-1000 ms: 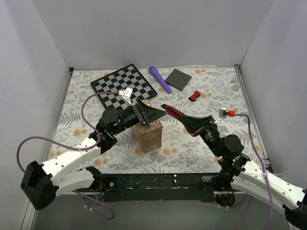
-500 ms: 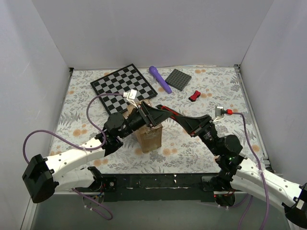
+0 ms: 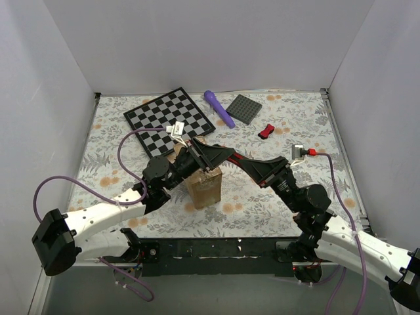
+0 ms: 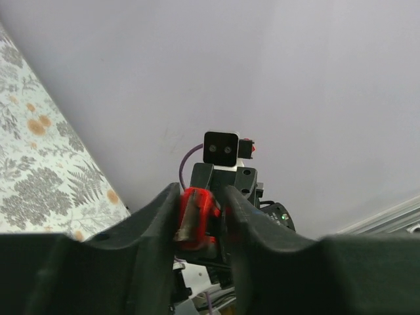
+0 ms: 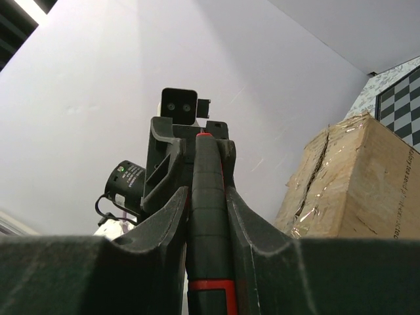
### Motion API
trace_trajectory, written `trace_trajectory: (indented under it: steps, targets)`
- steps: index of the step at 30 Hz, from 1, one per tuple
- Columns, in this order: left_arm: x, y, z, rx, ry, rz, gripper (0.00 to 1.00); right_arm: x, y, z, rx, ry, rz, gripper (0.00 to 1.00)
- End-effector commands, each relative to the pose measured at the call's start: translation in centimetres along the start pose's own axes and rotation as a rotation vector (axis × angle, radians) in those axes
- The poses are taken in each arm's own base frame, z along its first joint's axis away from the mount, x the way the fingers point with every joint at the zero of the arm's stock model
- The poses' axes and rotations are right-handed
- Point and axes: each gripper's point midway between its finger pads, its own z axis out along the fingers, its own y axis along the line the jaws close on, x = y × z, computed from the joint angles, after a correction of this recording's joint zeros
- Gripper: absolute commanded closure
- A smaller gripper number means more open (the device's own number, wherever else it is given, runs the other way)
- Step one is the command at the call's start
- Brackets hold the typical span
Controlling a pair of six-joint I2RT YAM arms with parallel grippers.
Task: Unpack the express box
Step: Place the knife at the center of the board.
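The express box (image 3: 205,187), a small brown taped carton, stands upright mid-table; its taped corner (image 5: 354,190) shows in the right wrist view. Above and just right of it, my right gripper (image 3: 254,168) (image 5: 207,193) is shut on a black-and-red cutter (image 3: 239,159) (image 5: 207,223), which points left. My left gripper (image 3: 220,156) (image 4: 200,197) reaches over the box top from the left. Its jaws are closed round the cutter's red front end (image 4: 197,216), where a grey blade edge shows. The two grippers face each other, nearly tip to tip.
A black-and-white chequered board (image 3: 169,118) lies at the back left. Behind the box lie a purple cylinder (image 3: 218,108), a dark grey square plate (image 3: 244,108) and a small red object (image 3: 266,131). White walls close in three sides.
My left gripper has moved right over the box top to the cutter's front end and its jaws have closed round it. The right gripper has edged left, still holding the cutter.
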Motion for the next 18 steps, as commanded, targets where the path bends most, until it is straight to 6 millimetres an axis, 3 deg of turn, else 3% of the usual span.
trace_trajectory:
  steps: [1, 2, 5, 6, 7, 8, 9, 10, 11, 12, 13, 15, 17, 18]
  targets:
    - [0.5, -1.5, 0.0, 0.066, 0.019, 0.01, 0.83, -0.6, 2.3, 0.3, -0.089, -0.013, 0.025, 0.99]
    - [0.5, -1.7, -0.1, 0.075, 0.023, 0.013, 1.0, -0.5, 2.3, 0.3, -0.087, -0.01, 0.026, 0.99]
    - [0.0, -2.5, -0.6, 0.077, 0.009, 0.029, 1.0, -0.4, 2.5, 0.5, -0.083, 0.005, 0.009, 0.97]
    - [-0.4, -2.7, -0.7, 0.067, -0.001, 0.034, 1.0, -0.5, 2.7, 0.6, -0.076, 0.014, 0.0, 0.83]
    - [-0.5, -1.2, -0.8, -0.018, -0.003, 0.055, 1.0, 0.2, 1.4, 0.5, -0.007, 0.048, -0.02, 0.58]
    - [-0.9, -1.0, -0.9, -0.05, -0.008, 0.071, 1.0, -0.6, 2.5, 0.9, -0.01, 0.039, -0.042, 0.48]
    - [-1.8, -2.3, -1.1, -0.043, -0.02, 0.094, 1.0, -1.0, 2.4, 0.8, 0.007, 0.032, -0.088, 0.39]
    - [-2.3, -0.7, -1.4, -0.13, -0.032, 0.135, 1.0, -0.8, 1.5, 0.7, 0.064, 0.052, -0.117, 0.1]
    - [-3.1, -0.3, -1.7, -0.166, -0.042, 0.155, 1.0, -1.4, 1.2, 0.6, 0.097, 0.038, -0.147, 0.08]
    - [-4.5, -1.7, -2.3, -0.162, -0.068, 0.173, 1.0, -2.6, 2.4, 0.7, 0.095, 0.016, -0.198, 0.08]
    - [-4.6, -0.4, -3.0, -0.234, -0.048, 0.188, 1.0, -2.4, 1.2, 0.3, 0.162, 0.047, -0.239, 0.07]
    - [-7.3, -1.0, -4.2, -0.276, -0.098, 0.233, 1.0, -3.9, 2.2, 0.4, 0.188, 0.032, -0.329, 0.07]
    - [-8.6, -0.3, -6.5, -0.371, -0.094, 0.286, 1.0, -4.0, 1.1, -0.4, 0.262, 0.073, -0.396, 0.06]
    - [-10.1, -0.2, -7.3, -0.422, -0.132, 0.315, 1.0, -4.3, 0.7, -0.6, 0.284, 0.074, -0.439, 0.05]
